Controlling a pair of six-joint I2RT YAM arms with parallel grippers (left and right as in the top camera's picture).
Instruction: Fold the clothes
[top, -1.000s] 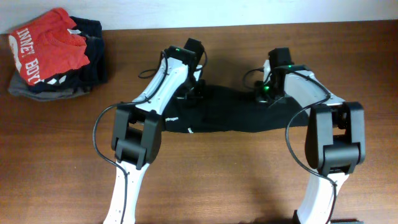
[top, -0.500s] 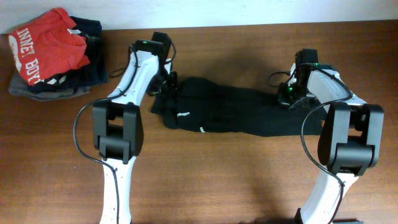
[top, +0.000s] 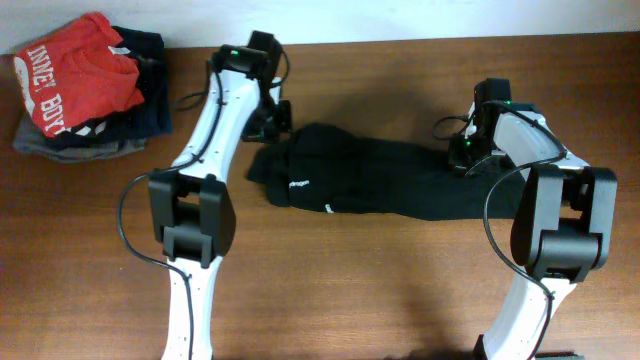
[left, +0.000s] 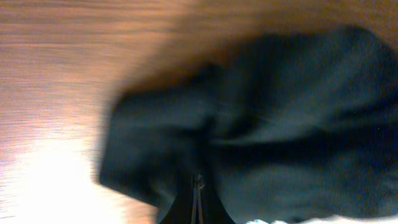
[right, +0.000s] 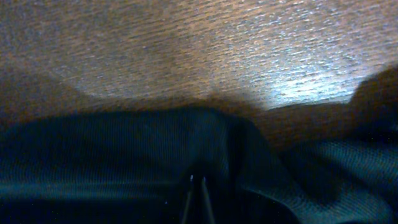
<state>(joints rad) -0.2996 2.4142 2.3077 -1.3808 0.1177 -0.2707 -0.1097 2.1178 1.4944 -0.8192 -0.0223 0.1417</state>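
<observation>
A black garment (top: 380, 180) lies stretched out left to right across the middle of the wooden table. My left gripper (top: 274, 122) is at the garment's bunched back-left end. In the blurred left wrist view its fingers (left: 198, 186) are pressed together above the puckered black cloth (left: 267, 124). My right gripper (top: 466, 156) is at the garment's back-right part. In the right wrist view its fingers (right: 197, 182) are closed on the dark fabric's edge (right: 124, 155).
A pile of clothes with a red printed shirt (top: 75, 75) on top sits at the table's back left corner. A white wall edge (top: 400, 20) runs along the back. Bare wood (top: 360, 290) lies in front of the garment.
Both grippers moved apart from the garment's middle towards its ends, drawing it out longer. In the last half second the left gripper shifted slightly back; the right stayed put.
</observation>
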